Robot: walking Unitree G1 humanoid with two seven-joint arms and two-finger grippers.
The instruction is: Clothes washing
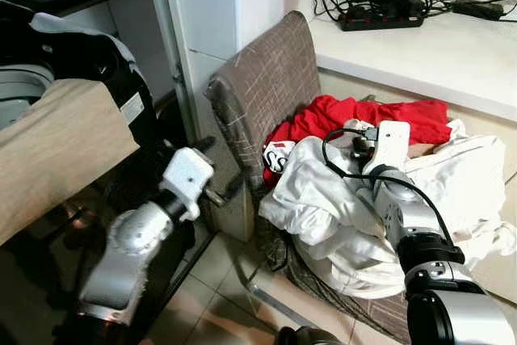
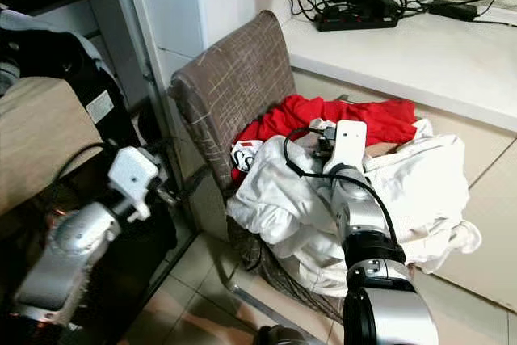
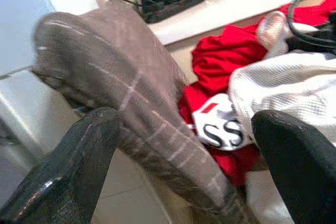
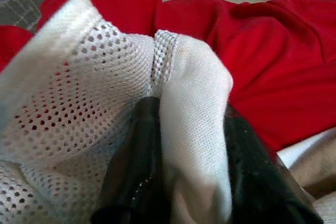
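Right end effector (image 4: 191, 145) pinches a fold of white mesh garment (image 4: 79, 77) on the chair (image 1: 266, 86). Left end effector (image 3: 184, 171) hangs open beside the chair back. Red garment (image 3: 226, 61) bears a white patch; letters "SS" legible.

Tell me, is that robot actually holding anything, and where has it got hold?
Yes: the right gripper pinches a bunched fold of white mesh garment on the chair pile. The left gripper is open, holding nothing.
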